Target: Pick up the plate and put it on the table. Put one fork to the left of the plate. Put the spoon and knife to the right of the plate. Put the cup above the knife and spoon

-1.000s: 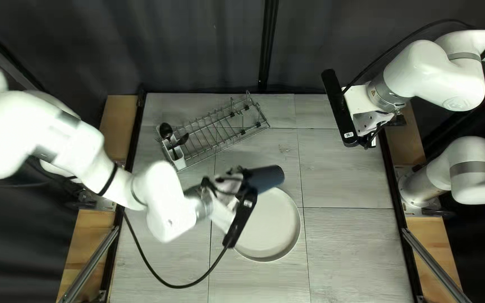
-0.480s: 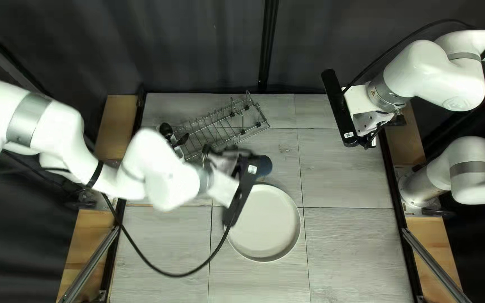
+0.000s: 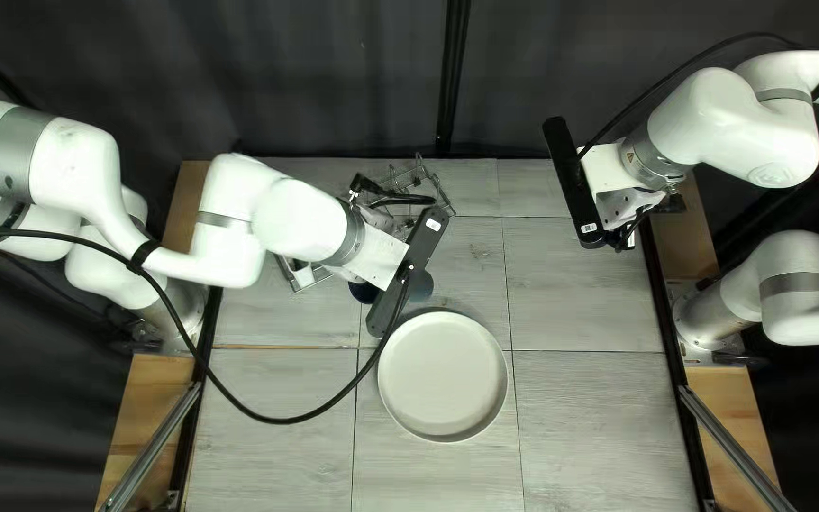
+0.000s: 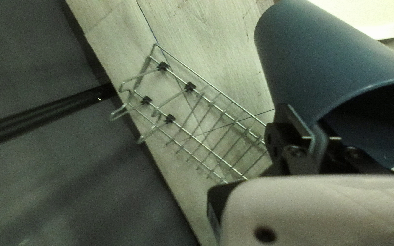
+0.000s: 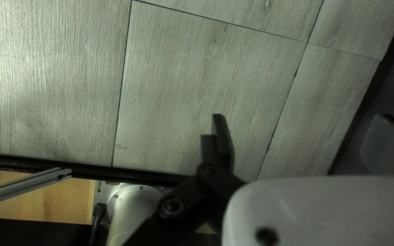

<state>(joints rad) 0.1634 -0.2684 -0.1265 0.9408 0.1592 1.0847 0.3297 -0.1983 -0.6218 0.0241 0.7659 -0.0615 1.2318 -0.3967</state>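
Note:
In the top left view my left gripper (image 3: 409,270) is over the near side of the dish rack, behind the plate (image 3: 443,376), which lies on the table. The dark blue cup (image 3: 420,285) shows partly beneath it. In the left wrist view my left gripper (image 4: 306,122) pinches the wall of the cup (image 4: 324,59) at its rim; the cup lies tilted on its side. My left arm hides the cutlery. My right gripper (image 3: 623,204) hangs over the table's far right; in the right wrist view the gripper (image 5: 304,117) stands open with nothing between its fingers.
The wire dish rack (image 4: 215,123) stands under and beside my left gripper. A white holder (image 3: 307,276) at its left end is mostly covered by my left arm. A black cable (image 3: 282,420) loops over the table's left part.
My left gripper has moved back toward the rack with the cup, away from the plate, which is now fully uncovered. Its arm now covers the black cutlery. The right arm is unmoved.

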